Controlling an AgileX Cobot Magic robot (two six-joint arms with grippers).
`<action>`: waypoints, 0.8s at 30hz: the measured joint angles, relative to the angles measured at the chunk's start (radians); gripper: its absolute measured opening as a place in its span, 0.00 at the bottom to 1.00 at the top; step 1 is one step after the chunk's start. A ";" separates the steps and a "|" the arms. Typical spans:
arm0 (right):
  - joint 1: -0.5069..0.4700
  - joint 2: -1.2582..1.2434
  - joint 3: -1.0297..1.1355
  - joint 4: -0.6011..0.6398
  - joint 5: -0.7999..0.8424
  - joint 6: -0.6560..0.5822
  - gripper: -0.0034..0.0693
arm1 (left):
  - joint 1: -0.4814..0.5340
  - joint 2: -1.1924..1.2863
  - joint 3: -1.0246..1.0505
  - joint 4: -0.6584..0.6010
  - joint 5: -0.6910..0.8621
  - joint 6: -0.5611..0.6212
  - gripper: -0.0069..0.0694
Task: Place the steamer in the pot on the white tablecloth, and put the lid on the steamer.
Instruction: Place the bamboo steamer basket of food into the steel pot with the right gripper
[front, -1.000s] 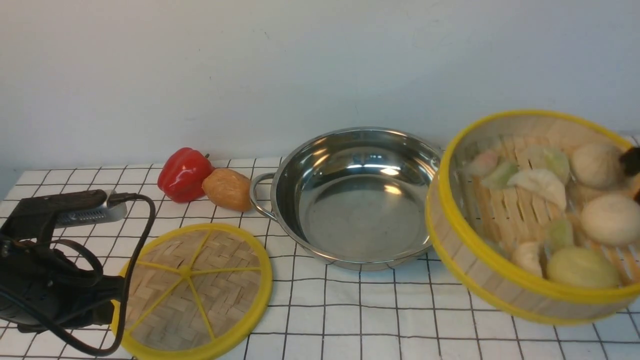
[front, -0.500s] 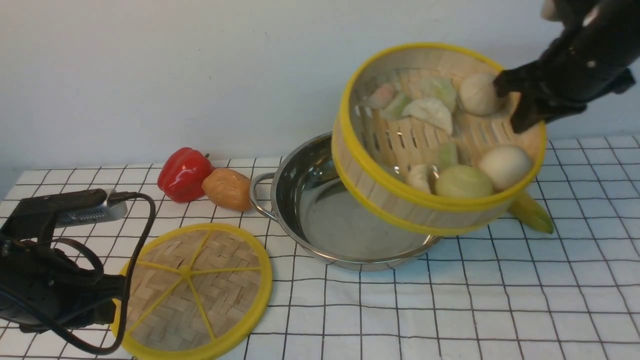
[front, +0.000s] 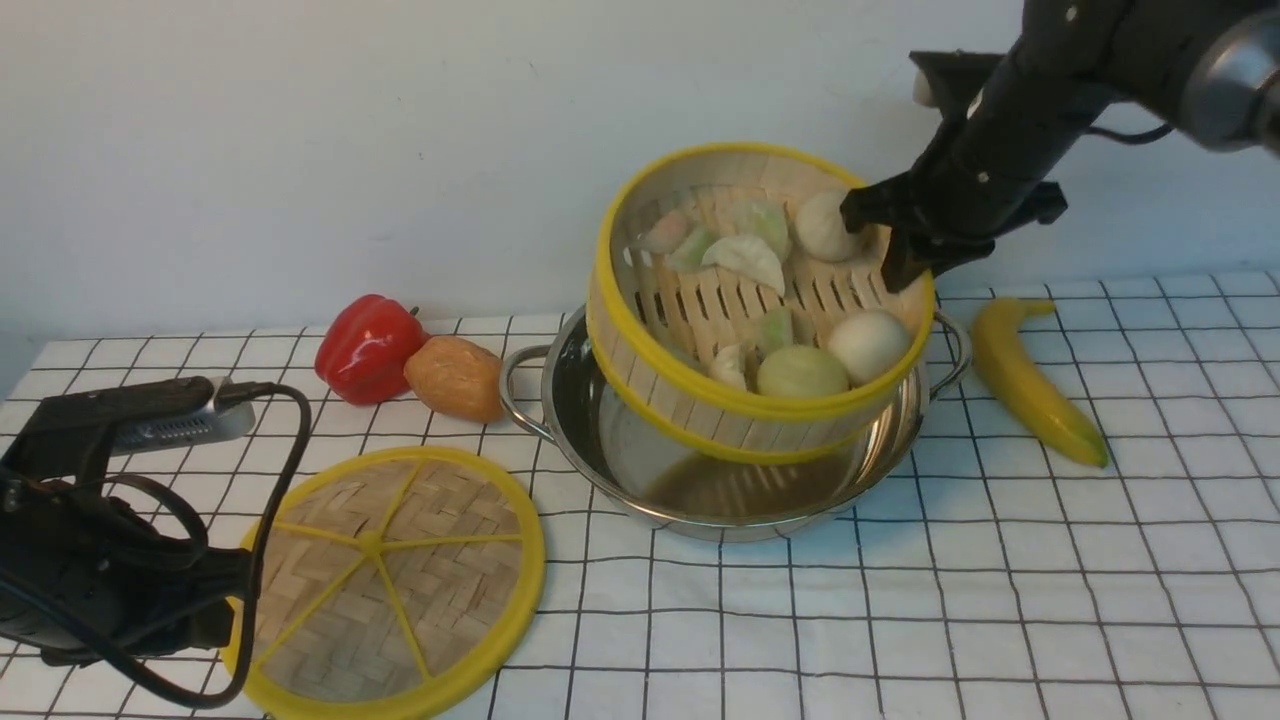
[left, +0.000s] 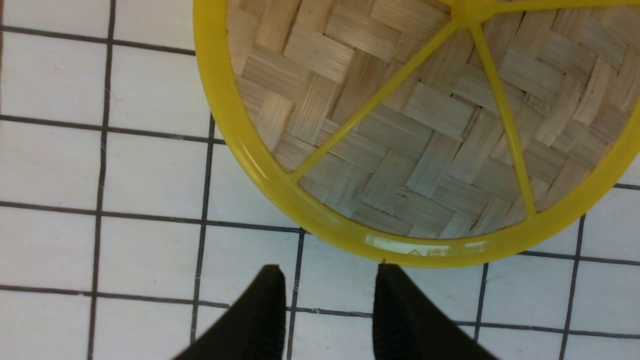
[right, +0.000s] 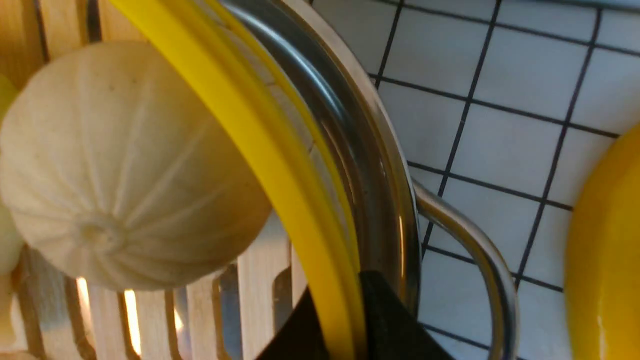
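Right gripper (front: 882, 245) is clamped on the steamer (front: 640, 345) at its rim on the pot's far-right side, one finger inside the wall and one outside.

Front view: the steamer hangs tilted over the pot (front: 600, 455). Its near edge dips below the pot's rim and its far edge is raised; can't tell if it touches the steel. Buns (front: 868, 343) and dumplings sit on the slats. The pot stands on the white tablecloth (front: 900, 600). The lid (front: 385, 575) lies flat on the cloth, front-left of the pot and apart from it. The left arm (front: 90, 590) sits low on the lid's side away from the pot. A red pepper (front: 368, 348) and a brown potato-like piece (front: 455, 378) sit just left of the pot's handle, and a banana (front: 1030, 385) lies to the pot's right.

Left wrist view: left gripper (left: 327, 287) has its jaws apart and empty, tips over bare cloth right at the lid's yellow rim.

Right wrist view: fingers (right: 395, 325) pinch the steamer's yellow rim — the pot's rim and loop handle (right: 475, 240) run just outside it.
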 joint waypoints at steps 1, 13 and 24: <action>0.000 0.004 0.000 0.000 0.000 0.000 0.13 | 0.000 0.000 0.000 0.000 0.000 0.000 0.41; 0.026 0.080 -0.003 -0.014 -0.001 -0.021 0.13 | 0.000 0.000 0.000 -0.001 0.000 0.000 0.41; 0.060 0.173 -0.107 -0.047 -0.001 -0.029 0.13 | 0.000 0.000 0.000 -0.001 -0.001 0.000 0.41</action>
